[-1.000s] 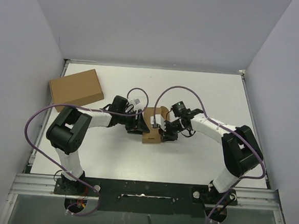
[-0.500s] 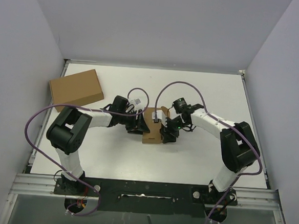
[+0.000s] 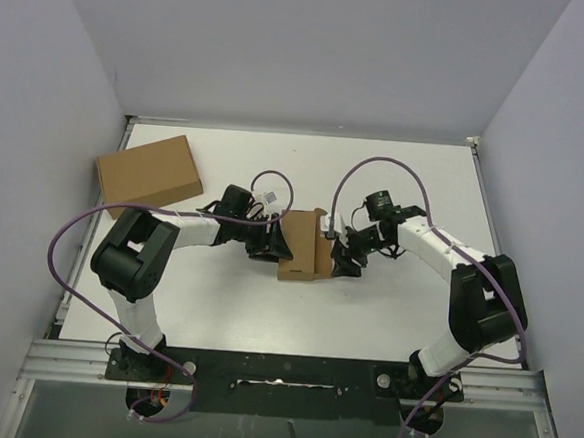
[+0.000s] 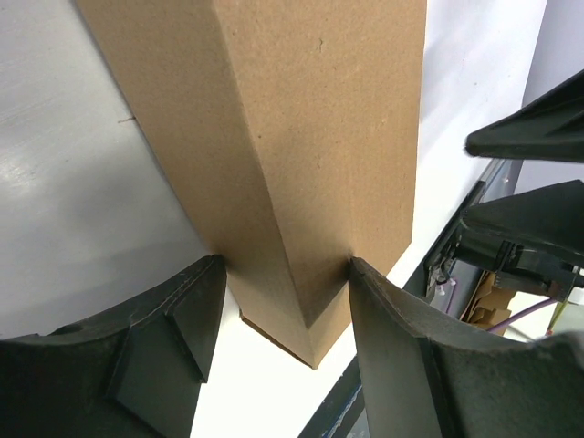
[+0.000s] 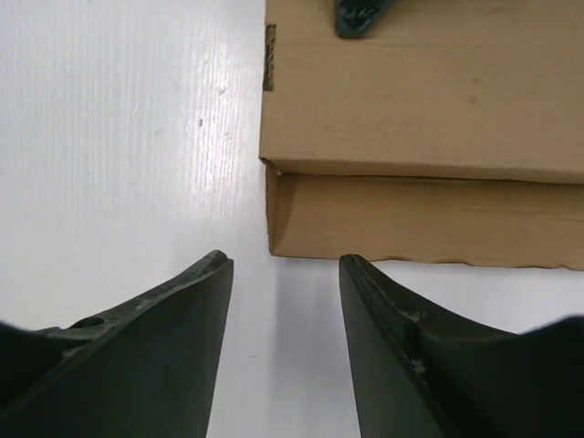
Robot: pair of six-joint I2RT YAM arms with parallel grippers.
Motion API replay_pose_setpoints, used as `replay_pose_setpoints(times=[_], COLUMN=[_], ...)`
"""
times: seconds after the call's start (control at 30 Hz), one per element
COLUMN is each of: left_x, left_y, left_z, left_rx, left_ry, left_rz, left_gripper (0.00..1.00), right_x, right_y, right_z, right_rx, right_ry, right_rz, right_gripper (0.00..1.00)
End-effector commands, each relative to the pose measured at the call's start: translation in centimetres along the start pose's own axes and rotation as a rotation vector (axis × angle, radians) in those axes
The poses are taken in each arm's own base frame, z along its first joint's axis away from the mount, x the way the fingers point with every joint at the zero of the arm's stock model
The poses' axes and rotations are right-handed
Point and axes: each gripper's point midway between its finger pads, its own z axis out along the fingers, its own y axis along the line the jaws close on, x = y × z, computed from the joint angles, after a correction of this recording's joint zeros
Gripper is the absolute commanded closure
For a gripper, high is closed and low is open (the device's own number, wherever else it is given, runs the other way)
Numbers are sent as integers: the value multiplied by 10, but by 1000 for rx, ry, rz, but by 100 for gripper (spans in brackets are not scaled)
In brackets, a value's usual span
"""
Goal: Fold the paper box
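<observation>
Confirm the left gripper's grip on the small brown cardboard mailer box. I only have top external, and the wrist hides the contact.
Observer: The left wrist view shows the left gripper clamped on the brown cardboard mailer box, one finger against each side.
Operator: And the other arm?
Observer: In the right wrist view the right gripper is open, with only white table between its fingers. The box lies just beyond the tips.
Operator: Lid down on that side?
Observer: At the near corner the end is still open, with a flap sticking out from under the top panel.
</observation>
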Motion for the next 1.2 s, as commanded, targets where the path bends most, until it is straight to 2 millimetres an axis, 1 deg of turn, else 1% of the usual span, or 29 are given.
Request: replay_pose_setpoints(times=[0.0,0.2,0.27,0.33,0.4,0.47,0.53,0.7,0.77,0.87,1.03,1.17], left_x=[-1,-1,-1,-2,-2,-2,-2,-2,-2,-1,2,6], left_y=[18,17,17,17,17,17,17,14,13,12,10,9], left_z=[2,2,2,2,2,3,3,3,2,1,2,5], left_rx=[-83,-80,-79,-77,-75,-74,-74,-71,-68,-68,-67,-61], left_ry=[-3,-5,-3,-4,-4,-3,-4,2,4,10,19,25], left_rz=[22,24,24,25,25,24,26,39,45,52,54,49], left_gripper=[46,47,47,47,47,46,47,47,46,46,47,47], right_x=[5,13,16,19,19,16,11,-7,-10,-11,-13,-26], right_y=[4,7,9,8,8,9,10,17,17,15,3,3], right_z=[12,30,34,36,37,38,39,46,49,52,50,48], right_rx=[-31,-49,-55,-56,-57,-54,-53,-58,-60,-52,0,13], right_ry=[10,82,104,122,132,129,124,104,104,108,134,97], right_rz=[-79,-104,-112,-115,-115,-120,-130,-128,-112,-74,-1,29], right_gripper=[51,57,62,69,80,91,99,100,100,100,100,100])
